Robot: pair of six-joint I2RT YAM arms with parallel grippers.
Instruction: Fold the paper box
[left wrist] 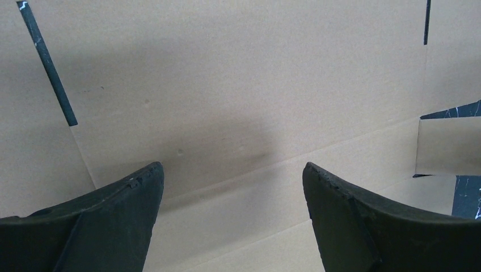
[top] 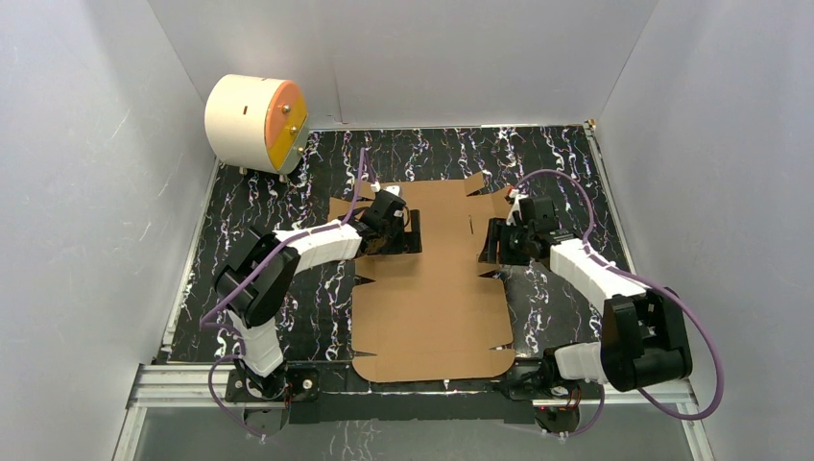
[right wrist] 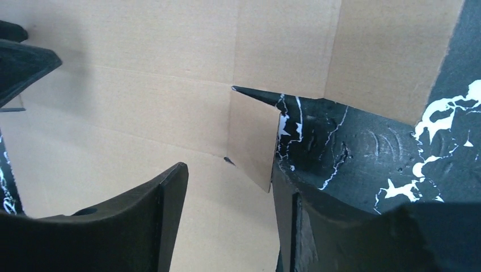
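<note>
The paper box is a flat brown die-cut cardboard sheet lying in the middle of the black marbled table. My left gripper hovers over the sheet's far left part. In the left wrist view it is open, and only bare cardboard shows between its fingers. My right gripper is at the sheet's far right edge. In the right wrist view its jaws stand apart over the cardboard. A small raised flap stands just inside its right finger.
A cream cylinder with an orange face stands at the far left corner. White walls close in the table on the left, back and right. A metal rail runs along the near edge by the arm bases.
</note>
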